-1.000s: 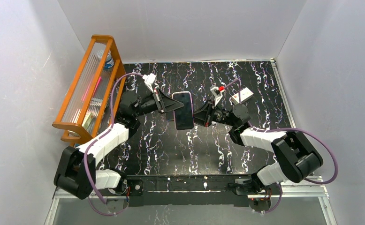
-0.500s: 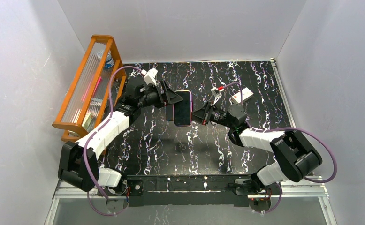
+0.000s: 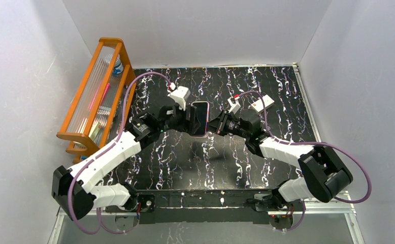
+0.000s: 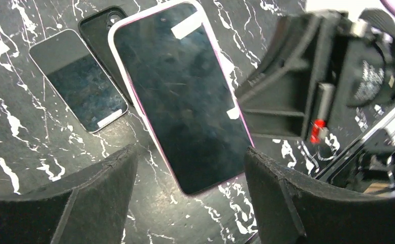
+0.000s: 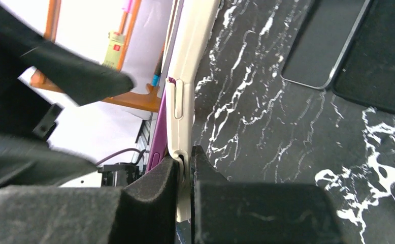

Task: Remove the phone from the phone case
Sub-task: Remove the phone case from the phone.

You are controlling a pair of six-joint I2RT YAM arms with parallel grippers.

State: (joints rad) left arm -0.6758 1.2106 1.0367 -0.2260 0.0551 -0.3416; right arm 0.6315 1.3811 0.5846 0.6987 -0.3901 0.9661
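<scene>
Holding the phone (image 4: pixel 185 96) up over the desk (image 3: pixel 236 168), the right gripper (image 5: pixel 185 168) is clamped on its edge. The left gripper (image 3: pixel 186 120) is wide apart; it should grab the case (image 5: pixel 188 96) rim and peel slowly.

Cased phone (image 4: pixel 183 96) before spread end effector (image 4: pixel 190 157)
</scene>
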